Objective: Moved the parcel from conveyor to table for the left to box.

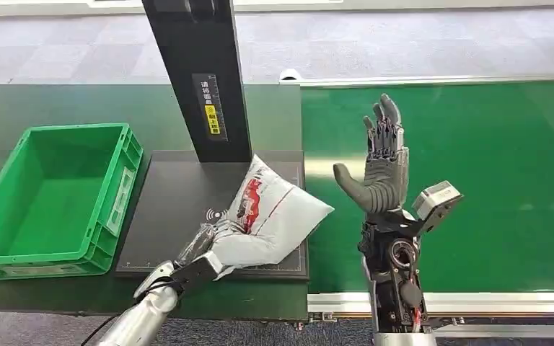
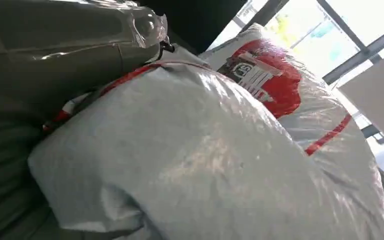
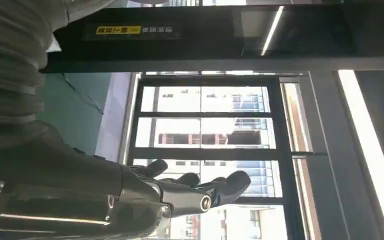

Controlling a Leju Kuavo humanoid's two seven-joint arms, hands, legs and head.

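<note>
The green conveyor belt [image 1: 476,180] runs along the right side of the black scanning pad [image 1: 180,209], its surface bare where visible. The dark green table [image 1: 58,101] carries that pad, and the pad serves as reference here. A black upright column [image 1: 198,72] with a yellow label rises from the pad's far edge. The green plastic crate [image 1: 50,194] stands on the table just left of the pad, open side up, nothing seen inside. The parcel [image 1: 274,213], a grey-white soft mailer with red print, is held up above the pad's right half, tilted, one corner overhanging toward the belt and its upper end near the column's foot. The right hand [image 1: 379,166] is raised above the belt, to the right of the pad, palm upright, fingers apart and extended, grasping nothing; the right wrist view confirms fingers [image 3: 220,187] free against the windows. The left hand [image 1: 205,249] sits at the pad's near edge against the parcel's lower end; it appears to be grasping the mailer, which presses close to it in the left wrist view [image 2: 205,150].
</note>
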